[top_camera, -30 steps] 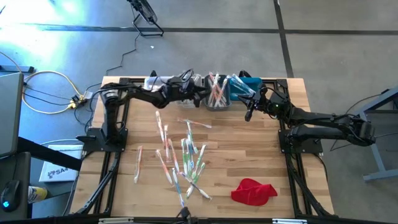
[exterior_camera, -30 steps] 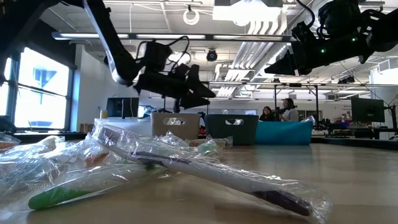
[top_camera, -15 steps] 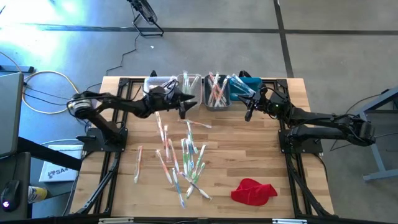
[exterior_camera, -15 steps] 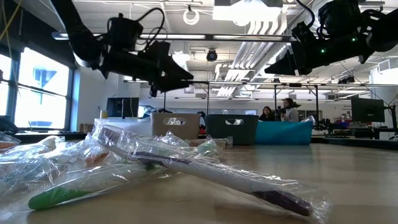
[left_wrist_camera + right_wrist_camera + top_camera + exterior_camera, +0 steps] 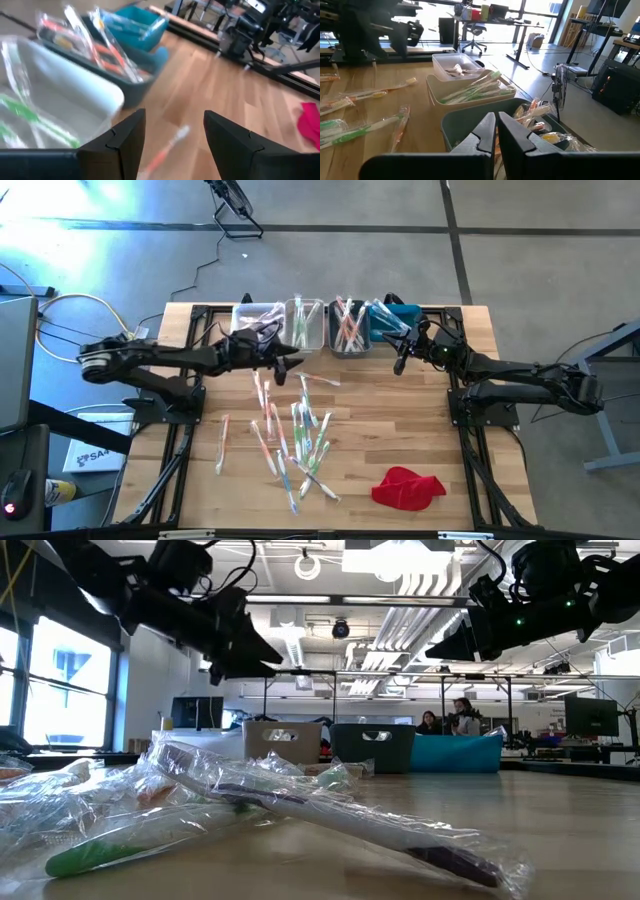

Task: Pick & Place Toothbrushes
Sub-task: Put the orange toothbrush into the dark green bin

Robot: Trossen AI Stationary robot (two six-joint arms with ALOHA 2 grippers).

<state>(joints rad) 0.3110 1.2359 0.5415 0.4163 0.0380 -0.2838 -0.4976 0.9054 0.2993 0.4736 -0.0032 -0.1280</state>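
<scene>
Many wrapped toothbrushes (image 5: 290, 430) lie loose on the middle of the wooden table; the low view shows them close up (image 5: 250, 810). More of them stand in the four bins at the far edge: white (image 5: 255, 315), beige (image 5: 305, 325), grey (image 5: 348, 332) and blue (image 5: 398, 318). My left gripper (image 5: 288, 363) (image 5: 175, 142) hangs open and empty above the table, just short of the bins, over an orange toothbrush (image 5: 167, 150). My right gripper (image 5: 400, 366) (image 5: 496, 132) is shut and empty, hovering beside the grey and blue bins.
A red cloth (image 5: 408, 487) lies near the front right of the table. The black frame rails (image 5: 190, 410) run along both sides. Bare wood (image 5: 400, 420) lies between the loose toothbrushes and the right arm. People sit in the room behind (image 5: 455, 718).
My left gripper has drawn back from over the bins toward the table's left and a little toward the near edge, rising slightly as the arm folded back. My right arm has kept still, and no toothbrush has moved.
</scene>
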